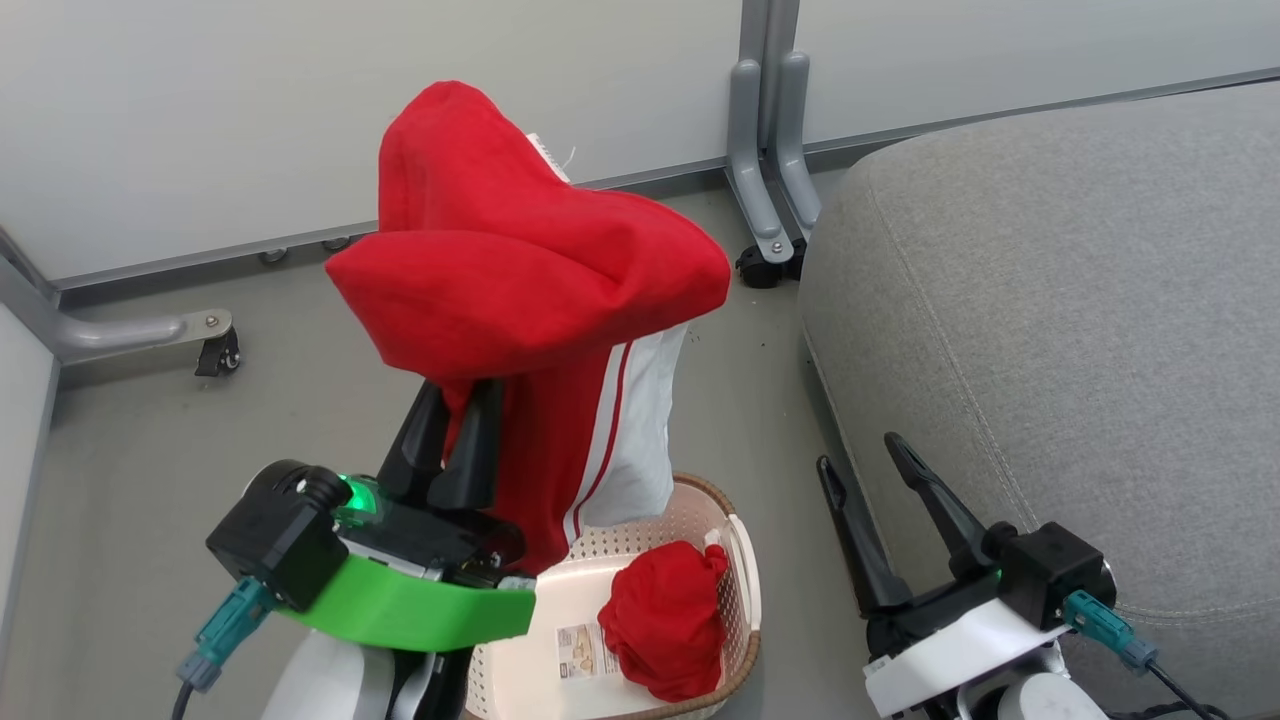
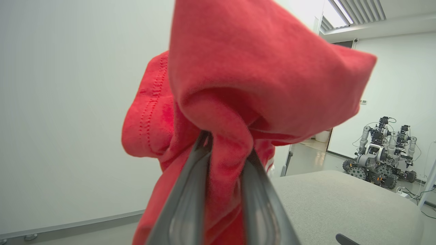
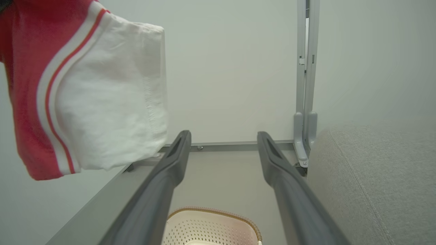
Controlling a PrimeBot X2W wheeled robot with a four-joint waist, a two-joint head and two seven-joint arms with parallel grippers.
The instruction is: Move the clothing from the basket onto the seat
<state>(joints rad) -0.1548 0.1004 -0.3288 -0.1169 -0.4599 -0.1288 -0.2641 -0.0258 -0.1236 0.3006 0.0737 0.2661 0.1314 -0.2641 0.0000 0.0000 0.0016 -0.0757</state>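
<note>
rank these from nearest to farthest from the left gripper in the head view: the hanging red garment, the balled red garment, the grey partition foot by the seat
1. hanging garment: clamped in the left gripper, draped over its fingers.
2. balled garment: below, to its right, in the basket.
3. partition foot: far back at the wall, beside the seat.

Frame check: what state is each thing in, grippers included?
Left gripper: jaws shut on raised garment.
Right gripper: jaws open, empty.
Raised garment: hanging from left gripper, over basket.
Second garment: bunched up inside basket.
Basket: upright, one garment inside.
Seat: no clothing on the visible part.
</note>
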